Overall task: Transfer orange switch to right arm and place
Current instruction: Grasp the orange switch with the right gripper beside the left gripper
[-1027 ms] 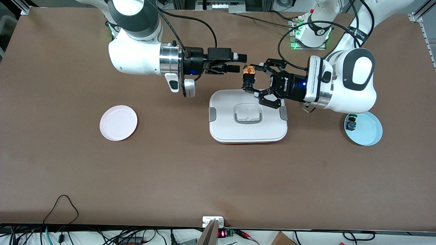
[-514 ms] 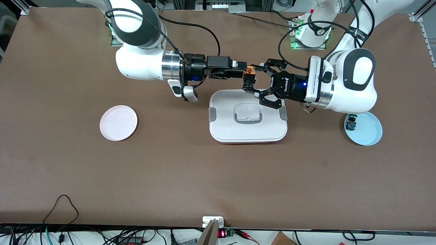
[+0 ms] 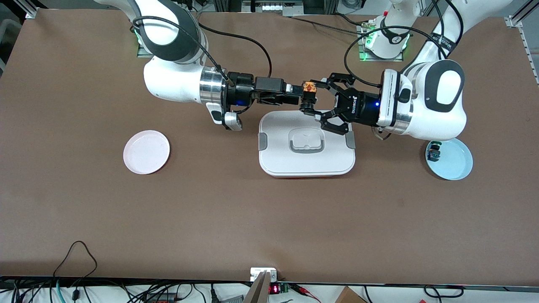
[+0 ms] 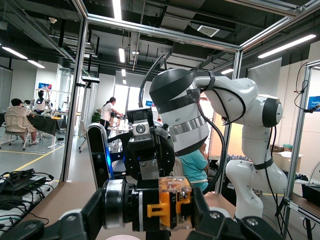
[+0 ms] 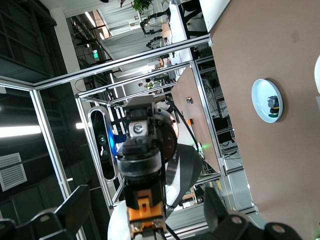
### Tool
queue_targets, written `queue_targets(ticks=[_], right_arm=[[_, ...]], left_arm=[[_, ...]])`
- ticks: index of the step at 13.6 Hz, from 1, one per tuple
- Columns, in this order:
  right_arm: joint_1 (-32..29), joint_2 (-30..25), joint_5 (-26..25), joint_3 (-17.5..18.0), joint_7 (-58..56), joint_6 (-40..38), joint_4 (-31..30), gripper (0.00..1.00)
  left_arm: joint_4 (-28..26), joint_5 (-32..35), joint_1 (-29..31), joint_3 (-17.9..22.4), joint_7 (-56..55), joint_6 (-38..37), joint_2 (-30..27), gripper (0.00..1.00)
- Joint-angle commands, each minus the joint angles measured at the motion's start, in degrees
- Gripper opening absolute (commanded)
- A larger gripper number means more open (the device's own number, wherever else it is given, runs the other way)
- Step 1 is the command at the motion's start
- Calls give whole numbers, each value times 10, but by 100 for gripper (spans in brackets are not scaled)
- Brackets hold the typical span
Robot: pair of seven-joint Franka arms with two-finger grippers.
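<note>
The left gripper point(image 3: 310, 97), the wide claw-like one, hangs in the air over the edge of the white lidded container point(image 3: 307, 145) that lies farthest from the front camera, and its jaws are clamped on the orange switch point(image 3: 308, 93). The switch is held off the table, its orange end uppermost in the front view and its black body below. In the left wrist view the switch point(image 4: 167, 202) sits between the left gripper's fingers point(image 4: 210, 222), its orange part facing outward.

The right gripper point(image 3: 294, 93), the narrow straight-fingered one, reaches in level from the right arm's end of the table, also over the table just by that same container edge. Its jaws stand wide, one finger on either side of the switch, and the front view does not show whether they touch it. In the right wrist view the switch point(image 5: 145, 212) shows between the right gripper's spread fingers point(image 5: 75, 210).

A pink plate point(image 3: 146, 152) lies toward the right arm's end of the table. A light blue plate point(image 3: 454, 162) lies toward the left arm's end, with a small blue-and-green component point(image 3: 433, 154) on it near the rim
</note>
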Motion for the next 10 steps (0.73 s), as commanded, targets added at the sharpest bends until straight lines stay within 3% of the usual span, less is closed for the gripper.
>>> queue_targets(ticks=[1, 7, 8, 10], right_arm=[[12, 23, 18, -2, -10, 23, 36, 100], [22, 28, 20, -2, -10, 38, 45, 98], [23, 28, 20, -2, -11, 39, 45, 94], [27, 29, 20, -2, -20, 39, 45, 66]], left_arm=[[-10, -17, 9, -7, 3, 2, -17, 0], [-10, -15, 9, -7, 3, 2, -16, 0], [-10, -15, 9, -7, 3, 2, -16, 0], [-10, -15, 9, -7, 3, 2, -16, 0]])
